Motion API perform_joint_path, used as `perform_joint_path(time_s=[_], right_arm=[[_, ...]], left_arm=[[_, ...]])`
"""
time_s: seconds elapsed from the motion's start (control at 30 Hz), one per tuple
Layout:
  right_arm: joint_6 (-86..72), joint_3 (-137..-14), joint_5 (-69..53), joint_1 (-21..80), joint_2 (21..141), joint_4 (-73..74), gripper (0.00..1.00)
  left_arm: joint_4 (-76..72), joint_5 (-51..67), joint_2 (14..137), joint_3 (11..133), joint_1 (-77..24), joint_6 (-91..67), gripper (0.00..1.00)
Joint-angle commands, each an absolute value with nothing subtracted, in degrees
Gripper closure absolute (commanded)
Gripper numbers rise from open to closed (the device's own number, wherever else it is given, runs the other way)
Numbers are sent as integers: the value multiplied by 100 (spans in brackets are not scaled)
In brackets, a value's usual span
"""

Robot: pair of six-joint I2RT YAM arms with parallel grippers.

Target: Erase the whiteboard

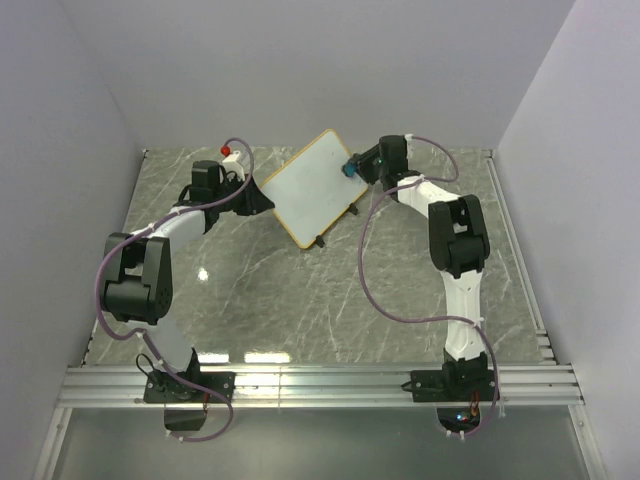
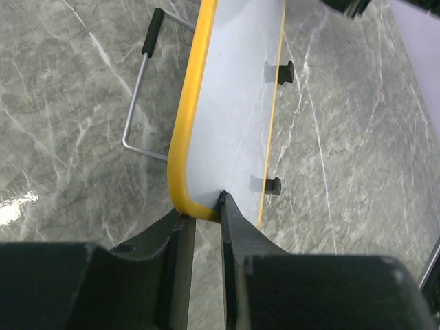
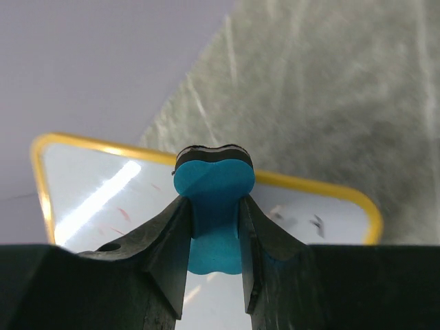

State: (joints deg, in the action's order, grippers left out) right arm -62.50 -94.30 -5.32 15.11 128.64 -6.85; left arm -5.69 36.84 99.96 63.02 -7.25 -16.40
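While the left gripper (image 2: pixel 201 206) clamps the yellow frame (image 2: pixel 184 130) of the whiteboard (image 1: pixel 312 188), tilted at upper centre of the top view, the right gripper (image 3: pixel 213 201), pinching the blue eraser (image 3: pixel 213 175), should press its felt flat against the faint red marks (image 3: pixel 124 214) and sweep evenly.

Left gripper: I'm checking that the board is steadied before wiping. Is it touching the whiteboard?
Touching. The left wrist view shows the left gripper pinching the whiteboard by its yellow frame at the near corner, with no gap.
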Motion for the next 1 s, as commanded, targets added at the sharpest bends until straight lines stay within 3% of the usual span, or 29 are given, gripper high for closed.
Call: perform_joint_path(time_s=[0.0,0.4,0.57,0.83,0.97], right_arm=[[-6486,-10062,-747,1573,13279,-861,100],[-7198,-12146,-1248,1994,14230,-1063,100],[-7163,-11349,-1160,2118,13844,-1291,100],[-6979,-8668,-721,2031,12587,-1565,100],[-6496,-8911,146,1986,12340,302,100]], left_arm=[[139,3560,10186,6319,-1001,-827,100],[369,3498,10362,6495,-1345,-642,100],[378,3481,10353,6495,-1336,-650,100],[369,3472,10301,6513,-1336,-650,100],[378,3480,10248,6504,-1336,-650,100]])
